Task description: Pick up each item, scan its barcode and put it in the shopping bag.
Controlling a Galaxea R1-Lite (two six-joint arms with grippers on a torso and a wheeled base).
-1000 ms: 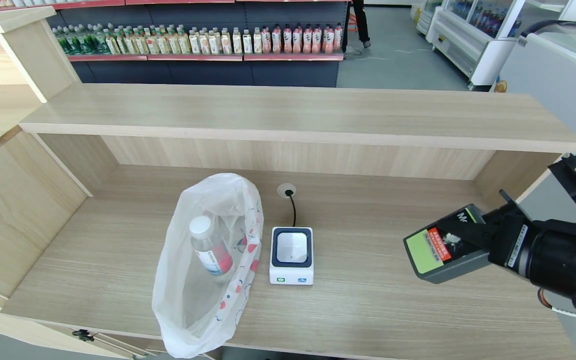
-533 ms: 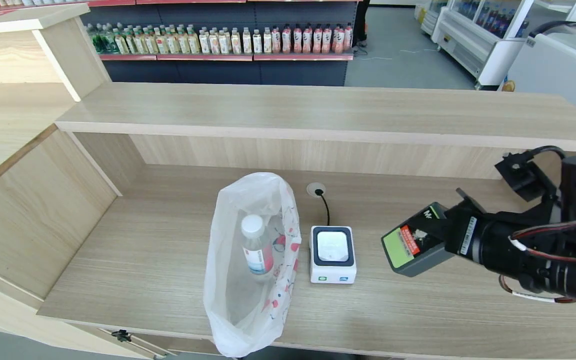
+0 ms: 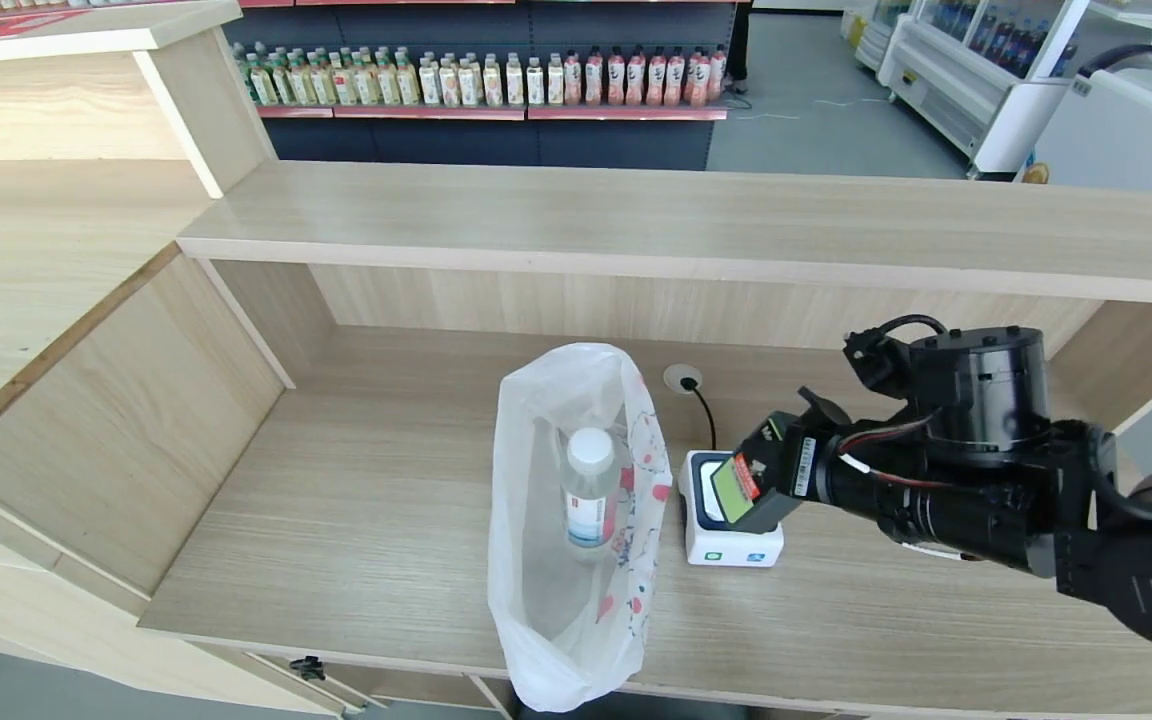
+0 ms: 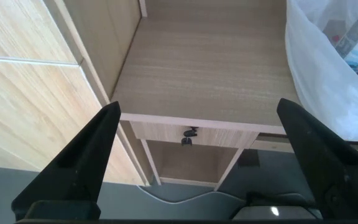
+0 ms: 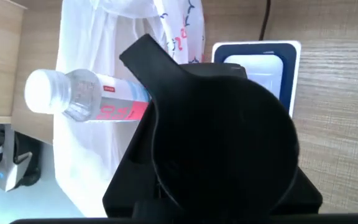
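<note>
My right gripper [image 3: 774,468] is shut on a dark grey box [image 3: 739,487] with a green and red label. The box hangs just above the white barcode scanner [image 3: 726,540], hiding part of its window. In the right wrist view the box [image 5: 210,143] is a dark shape over the scanner [image 5: 260,65]. Left of the scanner stands the open white shopping bag [image 3: 546,560] with a clear bottle [image 3: 590,487] upright inside it. My left gripper [image 4: 197,168] is open, above counter height in front of the counter's front edge, with the bag [image 4: 328,81] off to one side.
The scanner's cable runs to a grommet [image 3: 684,378] in the counter [image 3: 356,500]. A raised ledge [image 3: 636,220] spans the back, and a wooden side wall [image 3: 106,430] closes the left. Drink shelves [image 3: 476,80] and freezers [image 3: 986,70] stand in the room behind.
The head camera has turned, shifting the whole scene rightward. My right arm has carried the box left from the counter's right end to just above the scanner.
</note>
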